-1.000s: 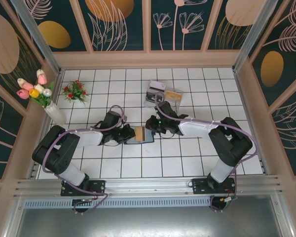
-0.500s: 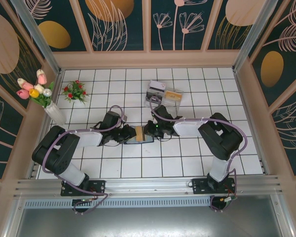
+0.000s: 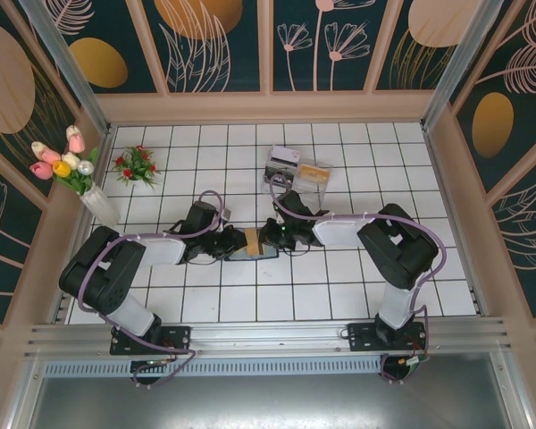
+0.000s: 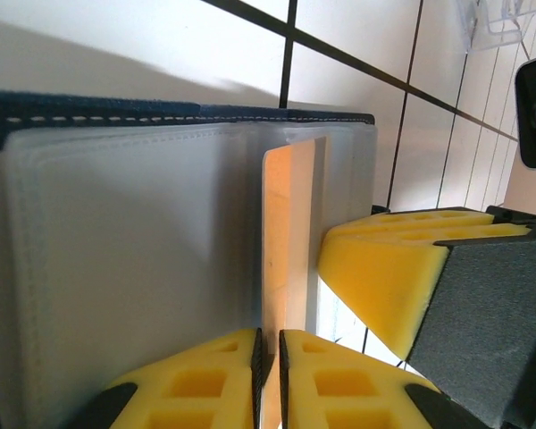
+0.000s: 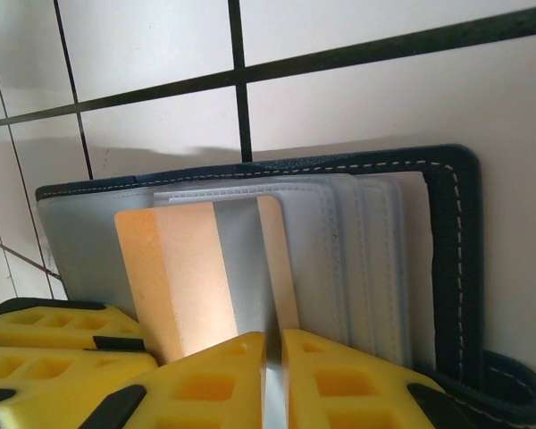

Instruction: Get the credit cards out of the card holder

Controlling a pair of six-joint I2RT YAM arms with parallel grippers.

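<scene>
Two robot arms meet in the middle of the white tiled surface (image 3: 250, 304). The left arm (image 3: 152, 250) reaches in from the left and the right arm (image 3: 348, 232) from the right. Between them lies the dark blue card holder (image 3: 263, 253). It is open and flat on the tiles, with its pale clear pockets facing up.

A tan credit card (image 3: 250, 239) sticks partway out of the card holder, toward the left arm.

Up close from the left wrist, the tan credit card (image 4: 290, 223) stands on its edge beside the pockets of the card holder (image 4: 116, 268). The left jaws are slightly open around the card's near end, with one yellow pad (image 4: 205, 384) on each side of it. A yellow pad (image 4: 384, 268) of the other arm sits just beside the card.

From the right wrist, the tan credit card (image 5: 174, 268) lies on top of the pockets, and the blue stitched edge of the card holder (image 5: 451, 268) runs around them. The right jaws are almost together. Between them shows a thin pale sheet, which looks like one of the holder's pockets.

Farther back sits a clear tray (image 3: 295, 170). At the left stand a vase of tulips (image 3: 67, 161) and some small red flowers (image 3: 136, 165).
</scene>
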